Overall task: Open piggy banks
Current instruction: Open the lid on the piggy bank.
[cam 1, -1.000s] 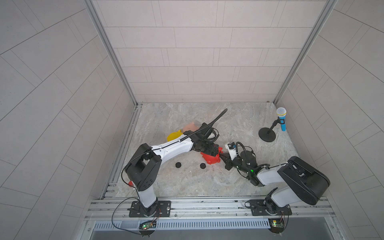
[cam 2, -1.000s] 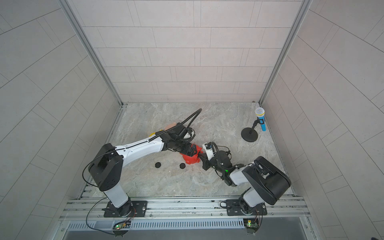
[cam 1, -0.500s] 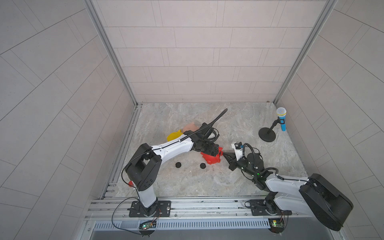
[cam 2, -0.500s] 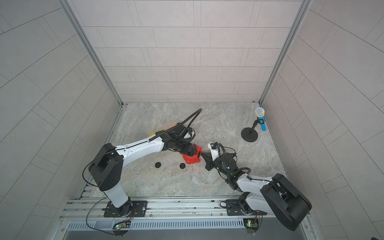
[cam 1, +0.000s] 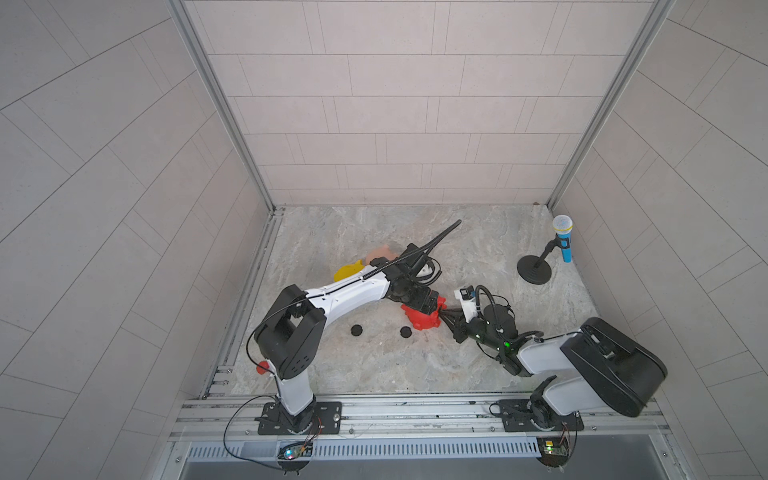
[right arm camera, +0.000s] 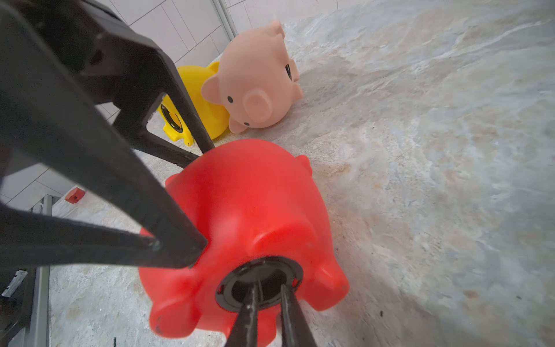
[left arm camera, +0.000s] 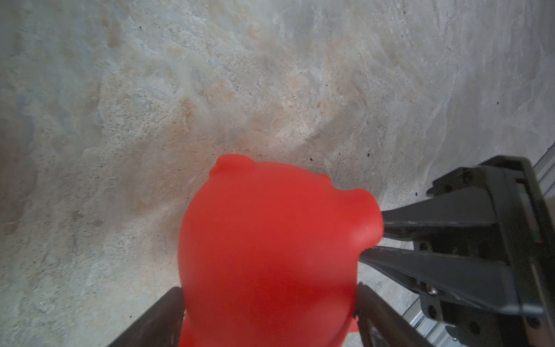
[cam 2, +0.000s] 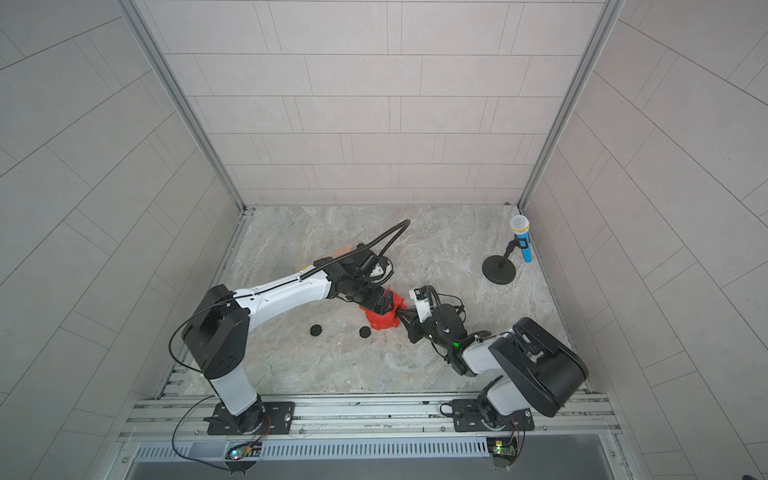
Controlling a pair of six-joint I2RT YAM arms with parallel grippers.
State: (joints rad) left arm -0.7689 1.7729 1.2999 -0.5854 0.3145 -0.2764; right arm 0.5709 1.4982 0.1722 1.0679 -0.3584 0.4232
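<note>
Stretched low at mid-frame, the left hand [left arm camera: 270,303] clamps the red pig [right arm camera: 249,204]; the right hand [right arm camera: 268,288], narrowly parted, pokes its belly ring [right arm camera: 261,262]. Marbled worktop [cam 1: 374,365], tiled walls [cam 1: 395,104].

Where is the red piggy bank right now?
In both top views the red piggy bank lies mid-table, gripped by the left pincer, just right of two black plugs.

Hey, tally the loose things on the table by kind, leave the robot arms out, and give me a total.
Piggy banks: 3 (red piggy bank, pink piggy bank, yellow piggy bank)
Loose black plugs: 2
Blue toy microphone on its stand: 1
Total: 6
</note>
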